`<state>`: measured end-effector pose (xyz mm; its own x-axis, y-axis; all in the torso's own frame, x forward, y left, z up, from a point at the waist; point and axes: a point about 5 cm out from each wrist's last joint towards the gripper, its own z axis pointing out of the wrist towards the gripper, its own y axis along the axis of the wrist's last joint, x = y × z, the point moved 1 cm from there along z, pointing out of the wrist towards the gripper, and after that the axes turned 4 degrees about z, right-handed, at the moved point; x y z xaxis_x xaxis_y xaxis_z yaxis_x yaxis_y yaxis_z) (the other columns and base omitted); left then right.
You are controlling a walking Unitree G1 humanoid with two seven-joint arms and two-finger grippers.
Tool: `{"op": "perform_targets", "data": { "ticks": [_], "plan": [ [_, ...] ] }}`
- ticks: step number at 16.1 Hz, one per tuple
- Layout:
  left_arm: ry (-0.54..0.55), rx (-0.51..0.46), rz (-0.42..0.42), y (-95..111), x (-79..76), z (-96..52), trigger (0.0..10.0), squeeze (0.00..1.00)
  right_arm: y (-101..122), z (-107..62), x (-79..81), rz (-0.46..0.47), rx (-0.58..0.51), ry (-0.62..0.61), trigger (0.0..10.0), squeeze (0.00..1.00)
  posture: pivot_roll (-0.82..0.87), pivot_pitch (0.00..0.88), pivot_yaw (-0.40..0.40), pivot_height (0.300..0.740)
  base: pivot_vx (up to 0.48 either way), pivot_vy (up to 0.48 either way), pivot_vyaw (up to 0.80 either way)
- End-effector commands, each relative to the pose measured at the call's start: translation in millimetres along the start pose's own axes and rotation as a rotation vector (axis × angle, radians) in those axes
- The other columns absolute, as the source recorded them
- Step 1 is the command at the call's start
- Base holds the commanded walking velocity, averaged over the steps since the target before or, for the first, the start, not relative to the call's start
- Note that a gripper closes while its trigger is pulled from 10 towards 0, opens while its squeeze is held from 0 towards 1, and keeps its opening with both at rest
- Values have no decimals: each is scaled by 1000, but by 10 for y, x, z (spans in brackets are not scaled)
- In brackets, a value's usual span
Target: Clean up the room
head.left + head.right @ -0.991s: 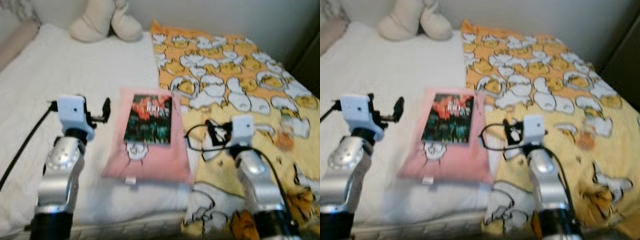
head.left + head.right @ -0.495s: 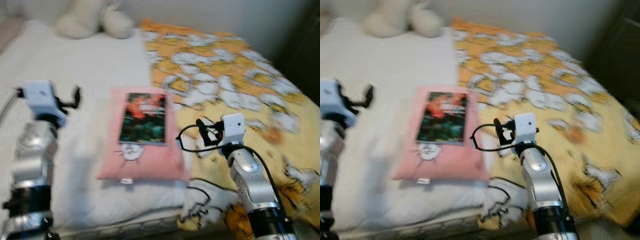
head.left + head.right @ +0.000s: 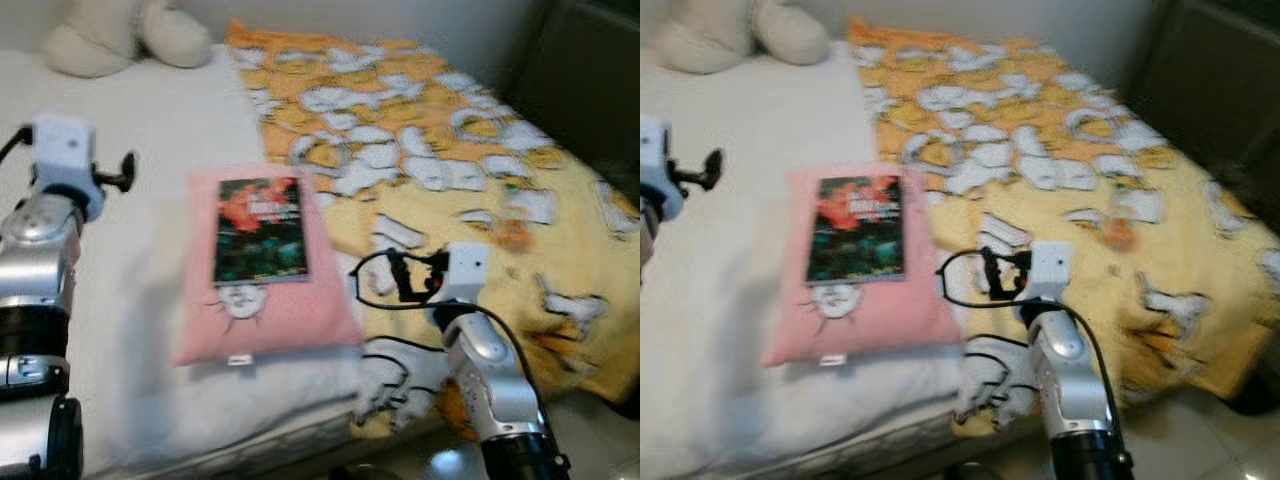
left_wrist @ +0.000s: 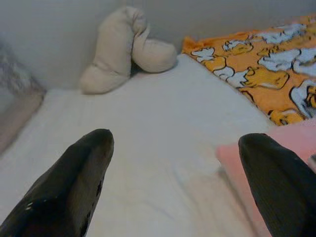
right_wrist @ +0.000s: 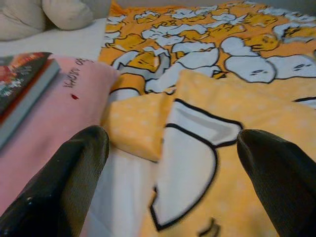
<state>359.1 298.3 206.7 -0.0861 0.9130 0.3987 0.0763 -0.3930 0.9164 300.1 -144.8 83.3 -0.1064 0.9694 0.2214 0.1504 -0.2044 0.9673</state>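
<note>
Dark-covered book [image 3: 260,230] is lying on a pink pillow [image 3: 262,305].
Wrist views are showing left gripper [image 4: 173,182] and right gripper [image 5: 170,182] fingers spread, holding nothing.

bed [image 3: 150,130]; pillow [image 3: 265,300]; blanket [image 3: 450,150]

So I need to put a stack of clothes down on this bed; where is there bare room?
The widest free patch is the white sheet between the cream plush toy, the pink pillow and the yellow blanket. The book takes up the pillow's top, and the blanket lies rumpled near the right gripper.
</note>
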Motion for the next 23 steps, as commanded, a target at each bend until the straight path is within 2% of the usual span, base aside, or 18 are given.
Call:
{"op": "perform_targets", "data": {
  "ticks": [1,2,5,7,8,11,14,18,20,22,23],
  "plan": [
    [-78,-29,24,88,-132,12,10000,0,46,-59,-66,-14,-33,-41,10000,0,-35,11,50,732,0,0,0],
    [-107,-24,-10,58,-188,8,10000,0,39,-97,-30,-16,-40,-49,10000,0,-39,20,60,732,0,0,0],
    [-89,35,-210,-115,-153,134,10000,0,100,-177,229,-81,-65,33,10000,0,-55,36,79,732,0,0,0],
    [-107,17,-293,-65,-176,204,10000,0,96,-221,298,-64,-72,46,10000,0,-71,41,81,732,0,0,0],
    [-139,0,-324,32,-233,272,10000,0,36,-243,275,-62,-53,34,10000,0,-77,41,80,732,0,0,0],
    [-181,-32,-315,156,-335,334,10000,0,44,-259,257,-83,-51,23,10000,0,-88,40,78,732,0,0,0],
    [-195,3,-343,85,-430,364,10000,0,45,-252,273,-106,-40,28,10000,0,-78,32,70,732,0,0,-404],
    [-161,60,-363,-80,-355,329,10000,0,47,-236,361,-152,-47,88,10000,0,-62,17,50,732,0,0,-561],
    [-220,77,-436,-207,-335,260,10000,0,44,-226,387,-188,-39,116,10000,0,-57,10,40,732,0,0,0],
    [-359,106,-548,-403,-415,136,10000,0,36,-219,388,-194,-28,132,10000,0,-47,5,21,732,0,0,0],
    [-409,126,-574,-522,-478,64,10000,0,24,-215,395,-201,-20,148,10000,0,-37,2,9,732,0,0,0]
  ]
}}
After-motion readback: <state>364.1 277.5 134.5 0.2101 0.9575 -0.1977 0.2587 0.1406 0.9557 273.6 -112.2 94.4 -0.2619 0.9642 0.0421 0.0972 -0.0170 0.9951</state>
